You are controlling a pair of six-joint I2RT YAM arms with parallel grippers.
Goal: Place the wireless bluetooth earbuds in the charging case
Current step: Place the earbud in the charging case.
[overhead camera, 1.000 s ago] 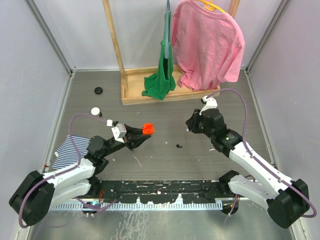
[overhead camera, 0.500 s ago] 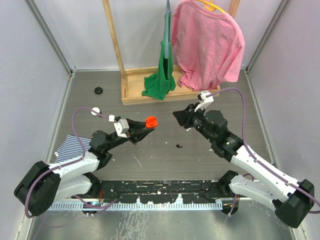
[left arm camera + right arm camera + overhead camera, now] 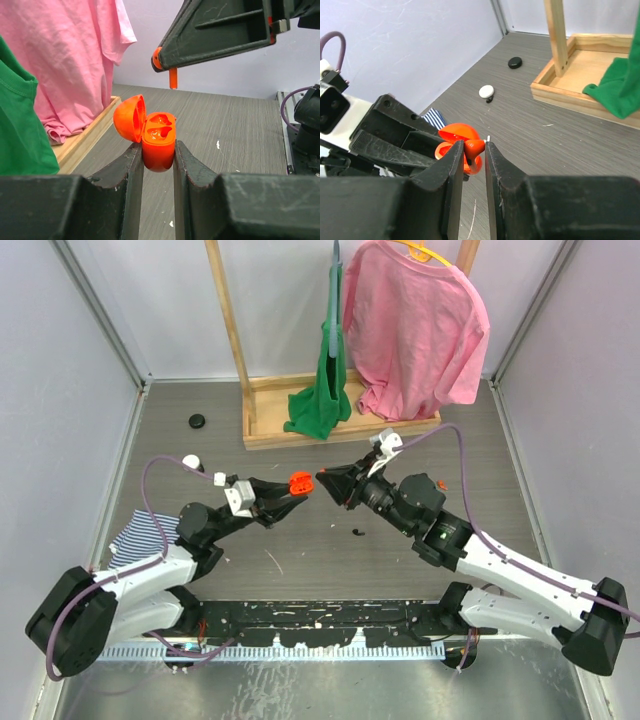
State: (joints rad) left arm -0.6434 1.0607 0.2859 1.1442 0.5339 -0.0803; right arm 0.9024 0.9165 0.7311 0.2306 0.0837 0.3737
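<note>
An orange charging case (image 3: 159, 142) with its lid (image 3: 130, 118) flipped open sits pinched between the fingers of my left gripper (image 3: 158, 155), held above the table; both moulded wells inside look empty. From above the case (image 3: 299, 481) is at mid-table. My right gripper (image 3: 474, 148) is shut on an orange earbud (image 3: 475, 146), stem pointing down, just to the right of the case and a little higher. In the left wrist view the earbud (image 3: 171, 75) hangs from the right fingertips a little higher than the case, not touching it. A small dark piece (image 3: 357, 532), possibly another earbud, lies on the table.
A wooden rack base (image 3: 330, 410) with a green cloth (image 3: 322, 390) and a pink shirt (image 3: 415, 330) stands at the back. A black cap (image 3: 197, 421) and a white cap (image 3: 190, 462) lie at the left. A striped cloth (image 3: 135, 540) lies beside the left arm.
My right gripper has swung left across the table with the earbud, ending just to the right of the open case. The left gripper shifted slightly while holding the case.
</note>
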